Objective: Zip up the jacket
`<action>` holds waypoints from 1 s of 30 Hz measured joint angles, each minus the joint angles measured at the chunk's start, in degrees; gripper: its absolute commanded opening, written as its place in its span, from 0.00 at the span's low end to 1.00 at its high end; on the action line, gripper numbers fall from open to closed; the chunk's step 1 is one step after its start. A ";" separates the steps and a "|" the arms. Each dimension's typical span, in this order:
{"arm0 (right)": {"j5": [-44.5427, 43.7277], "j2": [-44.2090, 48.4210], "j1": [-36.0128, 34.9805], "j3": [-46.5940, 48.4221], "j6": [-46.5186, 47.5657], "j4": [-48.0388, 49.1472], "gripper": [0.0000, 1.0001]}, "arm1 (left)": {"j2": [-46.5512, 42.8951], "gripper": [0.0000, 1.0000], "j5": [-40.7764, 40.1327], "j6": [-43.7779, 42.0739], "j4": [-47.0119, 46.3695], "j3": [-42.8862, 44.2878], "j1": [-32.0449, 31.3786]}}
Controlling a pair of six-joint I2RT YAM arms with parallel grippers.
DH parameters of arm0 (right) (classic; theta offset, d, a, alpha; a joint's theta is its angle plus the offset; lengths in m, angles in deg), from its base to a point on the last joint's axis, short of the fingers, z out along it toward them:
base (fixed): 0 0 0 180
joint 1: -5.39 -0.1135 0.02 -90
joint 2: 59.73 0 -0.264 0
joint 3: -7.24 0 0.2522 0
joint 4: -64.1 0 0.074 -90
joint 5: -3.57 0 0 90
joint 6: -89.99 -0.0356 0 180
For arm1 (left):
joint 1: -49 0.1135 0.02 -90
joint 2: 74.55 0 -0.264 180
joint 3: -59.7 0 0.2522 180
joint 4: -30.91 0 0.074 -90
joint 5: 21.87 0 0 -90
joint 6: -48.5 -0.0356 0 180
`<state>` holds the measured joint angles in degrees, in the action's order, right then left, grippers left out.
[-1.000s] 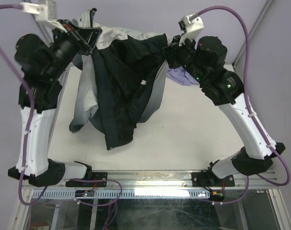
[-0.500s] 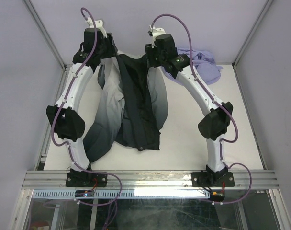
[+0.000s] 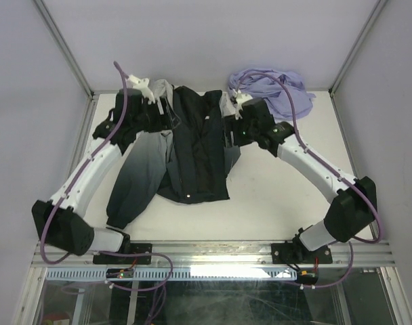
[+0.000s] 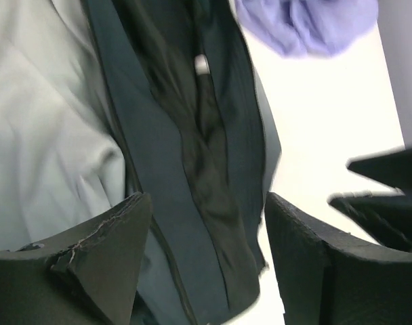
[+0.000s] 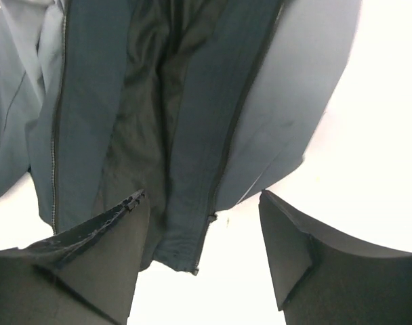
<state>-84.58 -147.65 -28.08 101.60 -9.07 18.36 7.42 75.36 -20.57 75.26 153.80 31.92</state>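
The jacket (image 3: 192, 152) lies spread open on the table, black lining up, with a grey-to-black sleeve (image 3: 135, 179) at its left. My left gripper (image 3: 167, 116) hovers open over its upper left part, holding nothing. My right gripper (image 3: 229, 137) stands open over its right front edge. In the left wrist view the open left gripper (image 4: 206, 203) looks down on the lining (image 4: 192, 128) and the pale outer cloth (image 4: 43, 135). In the right wrist view the open right gripper (image 5: 202, 200) hangs above a front edge, whose zipper (image 5: 228, 145) ends just above the bare table.
A lavender-purple garment (image 3: 270, 84) lies bunched at the back right, close behind my right wrist, and shows again as the purple garment (image 4: 307, 27). White table (image 3: 287, 196) stretches to the right of the jacket. Cage posts and walls stand on both sides.
Both arms have come down and laid the jacket, held up a second ago, flat on the table. Both grippers have opened and let go of it.
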 measured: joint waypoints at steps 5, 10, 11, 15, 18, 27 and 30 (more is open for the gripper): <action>4.96 3.21 0.00 -15.32 -5.62 8.11 0.66 | -10.51 0.70 3.02 6.10 -3.30 -17.20 -1.66; 7.74 2.58 0.00 -26.21 -11.13 16.72 0.59 | -11.69 0.69 5.31 12.79 -7.04 -28.89 -1.60; 8.07 2.16 0.00 -27.45 -12.20 18.82 0.58 | -11.26 0.69 5.75 13.68 -7.87 -30.29 -1.60; 9.35 -0.09 0.00 -30.97 -15.96 28.44 0.54 | -8.61 0.68 7.08 17.07 -12.24 -33.07 -1.62; 9.86 -2.64 0.02 -32.22 -17.86 34.58 0.51 | -6.14 0.67 6.99 17.55 -15.13 -33.14 -1.60; 10.56 -8.00 1.01 -32.41 -19.61 43.89 0.50 | 3.26 0.55 7.06 16.94 -17.94 -29.14 -0.07; 10.64 -8.02 1.31 -32.41 -19.78 45.03 0.30 | 4.31 0.46 7.89 16.81 -18.23 -28.94 -0.07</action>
<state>-73.94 -155.67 -26.77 69.18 -28.85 63.38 11.73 83.25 -3.77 57.03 124.86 31.85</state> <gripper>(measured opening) 0.500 0.540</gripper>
